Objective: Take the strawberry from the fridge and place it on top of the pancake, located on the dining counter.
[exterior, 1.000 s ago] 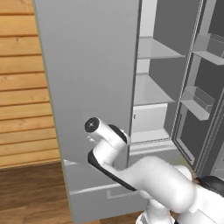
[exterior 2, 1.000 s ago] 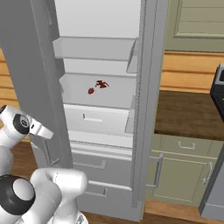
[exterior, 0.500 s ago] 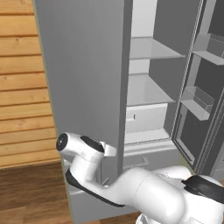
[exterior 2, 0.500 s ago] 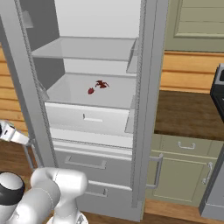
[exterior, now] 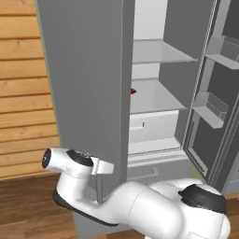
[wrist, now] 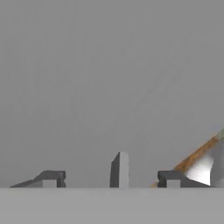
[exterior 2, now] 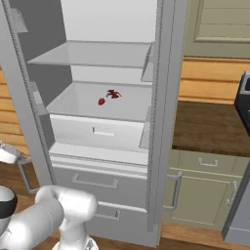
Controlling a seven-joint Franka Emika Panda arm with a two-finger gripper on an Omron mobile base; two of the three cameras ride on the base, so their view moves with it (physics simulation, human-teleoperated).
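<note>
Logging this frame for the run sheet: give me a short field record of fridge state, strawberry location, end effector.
fridge: both doors open, shelves visible
left door: swung out, edge toward camera
strawberry: on middle shelf, beside a second dark red bit
drawer: below that shelf, closed
end effector: facing the grey door panel, fingers apart around its bar handle
strawberry grasped: no

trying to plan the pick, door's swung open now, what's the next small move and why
Probably let go of the door handle and pull the hand back. In the hand view the bar stands between spread fingers, against the grey door. The fridge is open, and the strawberry lies bare on the middle shelf.
</note>
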